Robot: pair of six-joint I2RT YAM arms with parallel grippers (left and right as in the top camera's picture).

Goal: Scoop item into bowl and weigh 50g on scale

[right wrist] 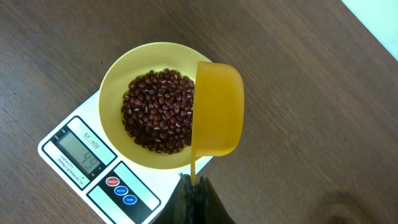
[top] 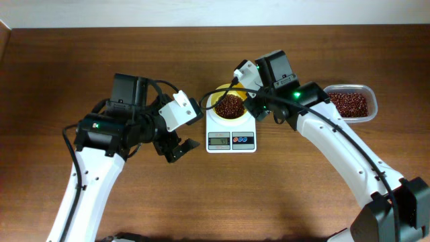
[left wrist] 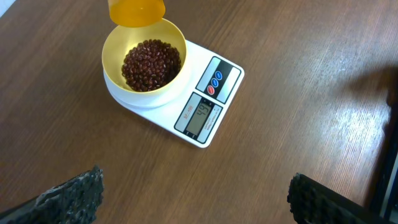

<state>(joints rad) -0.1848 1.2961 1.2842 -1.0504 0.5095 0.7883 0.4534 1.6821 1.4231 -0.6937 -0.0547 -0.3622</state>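
Note:
The pale yellow bowl [right wrist: 115, 81] stands on the white scale [right wrist: 81, 152], whose display reads 49. A heap of dark red-brown beans [right wrist: 158, 111] fills the bowl's middle. My right gripper [right wrist: 194, 186] is shut on the thin handle of a yellow scoop [right wrist: 217, 109], which is tipped on its side over the bowl's right rim. The left wrist view has the bowl [left wrist: 112, 74], beans [left wrist: 151, 64] and scale [left wrist: 205, 115] ahead, with the scoop [left wrist: 137, 11] above them. My left gripper [left wrist: 196, 199] hangs open over bare table, left of the scale [top: 231, 140].
A clear plastic tub [top: 371, 101] holding more beans sits at the right, behind the right arm. The wooden table runs to a pale edge along the back.

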